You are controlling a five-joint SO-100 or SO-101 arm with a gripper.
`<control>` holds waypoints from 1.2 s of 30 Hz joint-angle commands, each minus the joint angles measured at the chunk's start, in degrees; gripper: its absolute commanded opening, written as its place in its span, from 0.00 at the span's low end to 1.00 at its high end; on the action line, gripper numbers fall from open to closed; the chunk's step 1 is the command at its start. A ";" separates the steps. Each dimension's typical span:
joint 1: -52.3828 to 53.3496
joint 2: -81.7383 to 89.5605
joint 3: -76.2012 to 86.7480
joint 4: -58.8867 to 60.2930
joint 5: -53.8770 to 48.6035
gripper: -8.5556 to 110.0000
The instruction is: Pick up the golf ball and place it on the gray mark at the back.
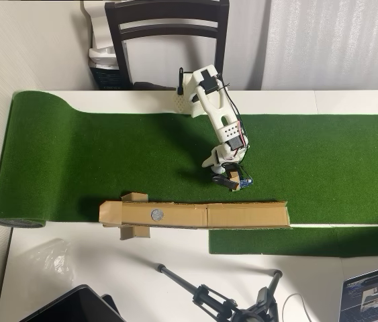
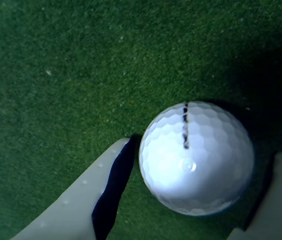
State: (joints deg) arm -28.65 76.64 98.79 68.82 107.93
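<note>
Wrist view: golf ball [image 2: 197, 158] sits on the green turf [image 2: 70, 65] between the fingers [image 2: 75, 200]; gripper [image 2: 191, 200] spread wide around it, a gap on each side. Overhead view: gripper [image 1: 227, 180] low on the turf, just right of and beyond the gray mark [image 1: 156, 215] on the cardboard strip [image 1: 242, 216].
</note>
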 commanded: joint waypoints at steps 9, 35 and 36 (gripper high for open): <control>-0.18 6.06 -5.36 -1.41 0.70 0.44; -0.09 5.71 -7.82 -1.76 0.62 0.38; -0.09 5.71 -7.82 -1.76 0.62 0.37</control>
State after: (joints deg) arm -28.65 76.64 95.36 67.59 107.93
